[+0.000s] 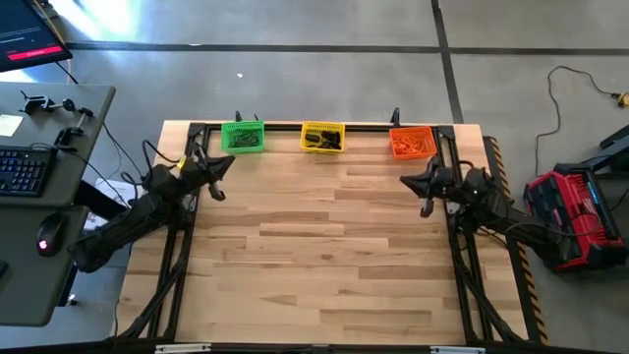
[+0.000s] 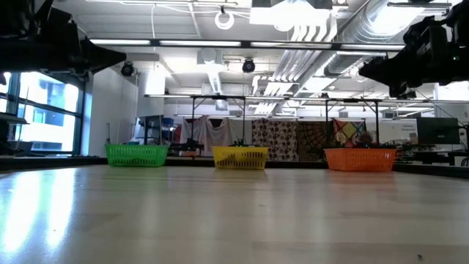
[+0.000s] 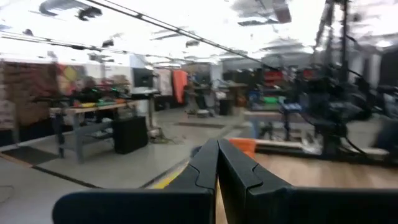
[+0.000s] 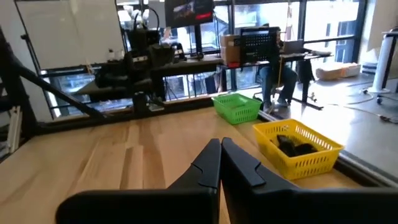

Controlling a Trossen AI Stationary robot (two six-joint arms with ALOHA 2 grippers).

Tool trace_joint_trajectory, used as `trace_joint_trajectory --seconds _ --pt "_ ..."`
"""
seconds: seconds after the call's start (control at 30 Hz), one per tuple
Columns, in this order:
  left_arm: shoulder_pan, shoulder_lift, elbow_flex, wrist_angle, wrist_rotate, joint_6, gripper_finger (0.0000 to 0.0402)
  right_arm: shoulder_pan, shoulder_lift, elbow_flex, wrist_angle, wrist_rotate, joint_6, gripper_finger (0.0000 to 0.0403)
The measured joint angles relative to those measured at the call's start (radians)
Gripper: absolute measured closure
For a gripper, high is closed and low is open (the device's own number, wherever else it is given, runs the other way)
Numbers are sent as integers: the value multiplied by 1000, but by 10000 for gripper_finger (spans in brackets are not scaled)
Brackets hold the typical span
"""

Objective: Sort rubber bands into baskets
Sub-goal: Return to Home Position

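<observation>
Three lattice baskets stand in a row along the table's far edge: a green basket [image 1: 242,136], a yellow basket [image 1: 322,137] and an orange basket [image 1: 412,143]. Dark rubber bands [image 4: 293,145] lie in the yellow basket; dark bands also show in the green basket and orange bands in the orange one. My left gripper [image 1: 228,163] is shut and empty, raised above the table at its left side. My right gripper [image 1: 406,181] is shut and empty, raised above the table at its right side. Their closed fingers show in the wrist views [image 3: 217,163] [image 4: 221,158].
The wooden table top [image 1: 324,246] lies bare between the arms. A desk with a keyboard [image 1: 22,169] stands left of the table, and a red and black device [image 1: 575,211] lies on the floor at the right.
</observation>
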Motion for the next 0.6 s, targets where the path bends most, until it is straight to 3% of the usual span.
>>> trace_joint_trajectory --seconds 0.13,0.23,0.43,0.6 --pt "41 0 0 -32 118 -10 401 -1 0 3 16 91 -54 403" --pt "65 0 0 -53 147 -13 401 -1 0 -12 33 166 -79 403" --pt "85 5 1 -172 118 52 401 -2 17 -56 58 242 -97 403" --pt "86 53 2 -178 52 33 401 -2 58 -56 57 242 -7 403"
